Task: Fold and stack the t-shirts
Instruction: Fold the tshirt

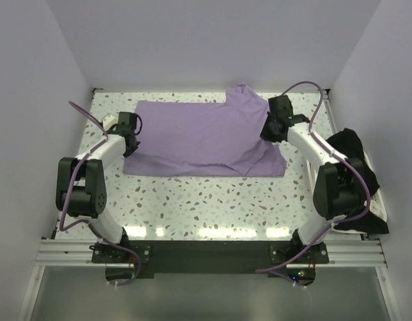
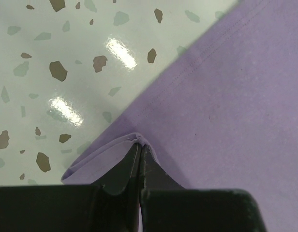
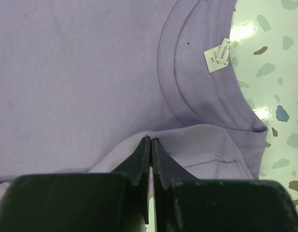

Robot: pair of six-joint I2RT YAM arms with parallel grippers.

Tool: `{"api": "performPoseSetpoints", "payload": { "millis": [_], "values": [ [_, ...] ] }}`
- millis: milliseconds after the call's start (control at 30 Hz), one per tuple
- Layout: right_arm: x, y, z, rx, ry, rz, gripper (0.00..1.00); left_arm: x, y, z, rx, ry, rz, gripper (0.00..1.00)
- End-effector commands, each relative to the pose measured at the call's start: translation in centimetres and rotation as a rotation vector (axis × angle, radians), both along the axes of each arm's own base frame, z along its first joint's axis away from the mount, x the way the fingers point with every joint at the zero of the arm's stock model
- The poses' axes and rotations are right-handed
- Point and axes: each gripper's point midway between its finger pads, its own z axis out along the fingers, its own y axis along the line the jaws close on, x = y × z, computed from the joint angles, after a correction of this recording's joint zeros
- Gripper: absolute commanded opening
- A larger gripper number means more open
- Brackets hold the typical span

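A purple t-shirt (image 1: 206, 137) lies spread across the far half of the table, partly folded. My left gripper (image 1: 130, 142) is shut on its left hem edge; in the left wrist view the pinched fold of purple cloth (image 2: 139, 139) sits at the fingertips (image 2: 141, 150). My right gripper (image 1: 269, 132) is shut on the cloth near the collar at the shirt's right side. The right wrist view shows the neckline with its white label (image 3: 217, 54) beyond the closed gripper (image 3: 151, 142). A black t-shirt (image 1: 356, 180) lies bunched at the table's right edge.
The table (image 1: 213, 200) is white with dark speckles and is walled on three sides. The black garment hangs over the right rim beside the right arm's base. Glare spots run along the near edge.
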Motion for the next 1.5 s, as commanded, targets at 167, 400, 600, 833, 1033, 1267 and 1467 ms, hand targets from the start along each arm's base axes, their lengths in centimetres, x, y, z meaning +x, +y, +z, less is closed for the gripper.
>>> {"api": "performPoseSetpoints", "payload": {
  "millis": [167,400,600,833,1033,1267,1467],
  "values": [
    [2.5,-0.3,2.5,0.022,-0.084,-0.008,0.0,1.5,1.7,2.1,0.03,-0.057,0.026,0.0],
    [2.9,-1.3,3.4,0.042,-0.115,-0.037,0.0,1.9,1.7,2.4,0.022,-0.064,0.018,0.0],
    [3.3,-1.8,4.0,0.051,-0.128,-0.053,0.0,2.3,1.7,2.4,0.023,-0.057,0.015,0.0],
    [3.4,-2.6,3.4,0.068,-0.121,-0.071,0.0,2.7,2.2,2.6,0.023,-0.06,0.016,0.0],
    [3.6,-2.7,3.3,0.076,-0.123,-0.069,0.0,3.0,2.2,1.9,0.02,-0.044,0.012,0.0],
    [4.6,-2.2,2.3,0.085,-0.099,-0.051,0.0,3.8,2.0,1.1,0.014,-0.03,-0.004,0.0],
    [5.2,-2.3,0.7,0.076,-0.069,-0.051,0.0,4.8,1.9,1.0,0.01,-0.031,-0.021,0.0]
  ]
}}
